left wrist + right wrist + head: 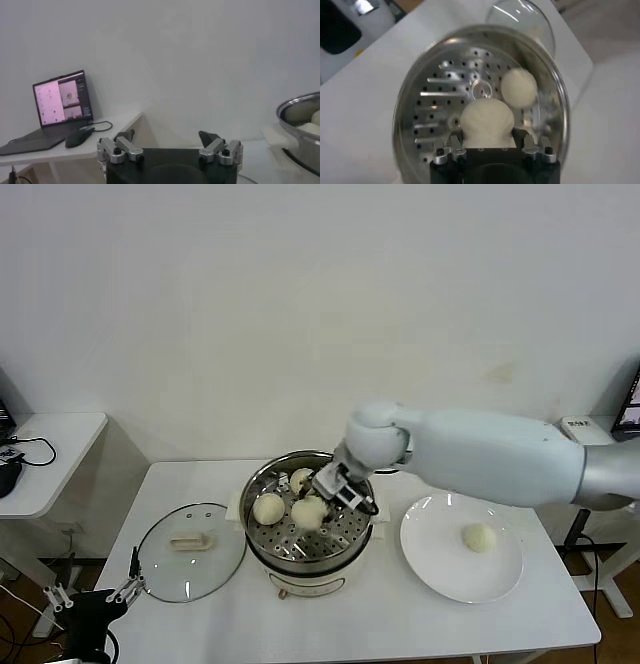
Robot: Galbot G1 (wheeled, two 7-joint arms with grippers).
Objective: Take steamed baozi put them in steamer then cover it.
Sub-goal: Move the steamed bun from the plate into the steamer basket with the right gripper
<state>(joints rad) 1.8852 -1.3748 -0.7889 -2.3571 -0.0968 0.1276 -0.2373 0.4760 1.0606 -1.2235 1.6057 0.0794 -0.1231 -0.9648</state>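
Observation:
The steel steamer (345, 536) stands mid-table on its white pot base. Two baozi lie on its perforated floor, one at the left (267, 508) and one at the back (301, 478). My right gripper (322, 502) reaches into the basket and is shut on a third baozi (309, 513), held just over the floor. In the right wrist view this baozi (486, 121) sits between my fingers, with another baozi (519, 88) beyond it. A fourth baozi (480, 537) lies on the white plate (440, 569). The glass cover (190, 552) lies flat on the table, left of the steamer. My left gripper (95, 594) is parked open at the table's front left corner.
The left wrist view shows my open left gripper (167, 137), the steamer rim (300, 107) off to one side, and a side desk with a laptop (60, 97) and a mouse (79, 136). A white wall stands behind the table.

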